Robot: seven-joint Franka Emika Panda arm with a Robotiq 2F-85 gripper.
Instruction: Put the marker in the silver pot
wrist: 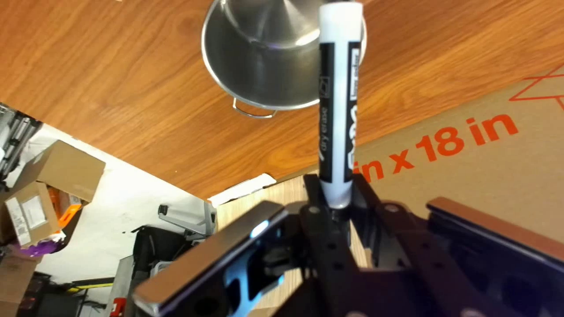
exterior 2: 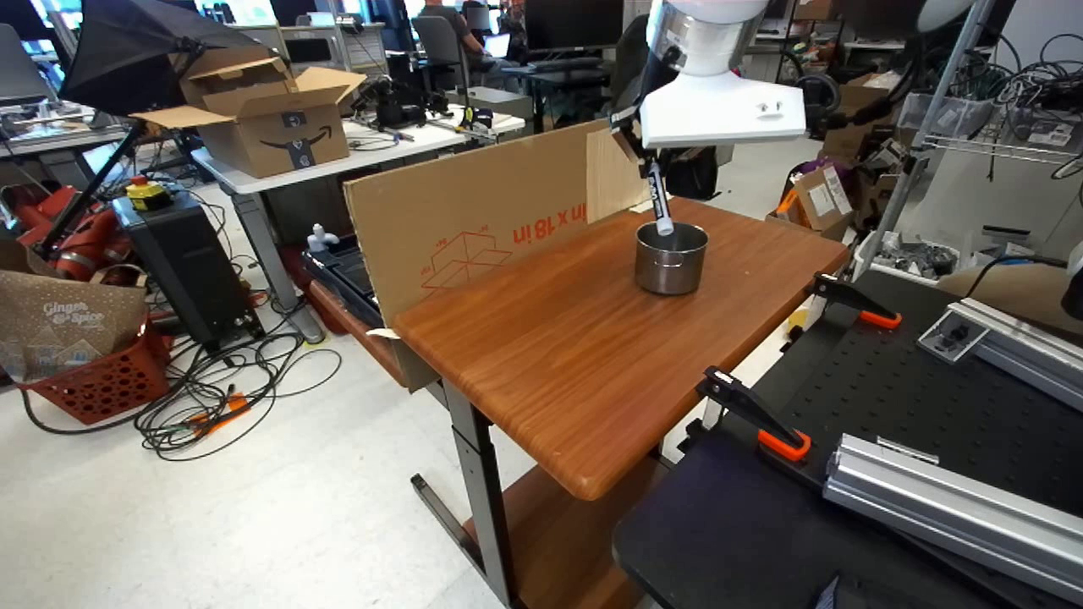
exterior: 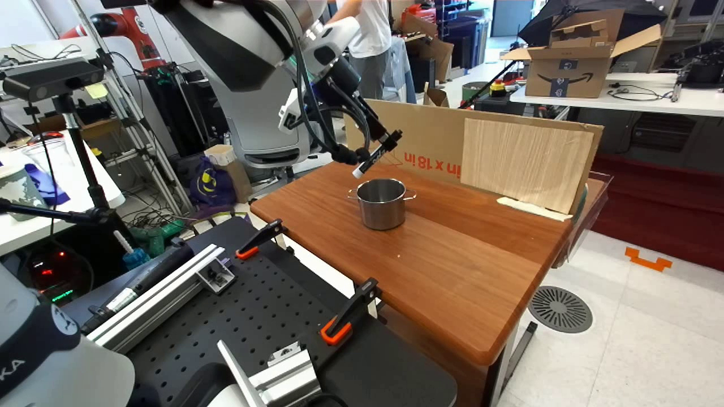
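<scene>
The black end effector [wrist: 337,187] gripped a slim black-and-white dry-erase marker [wrist: 339,101] near one end, its long axis slanting downward. Below the free white tip [wrist: 340,21], on a brown wooden surface [exterior: 452,265], stood a silver cylindrical metal pot [exterior: 383,216]; the tip seemed off-centre above its opening.

We count one white-and-black cylindrical marker [wrist: 338,110], one round silver metal pot [exterior: 383,213], one reddish-brown wooden table [exterior 2: 525,347] and two black-and-orange clamps [exterior: 349,311].
</scene>
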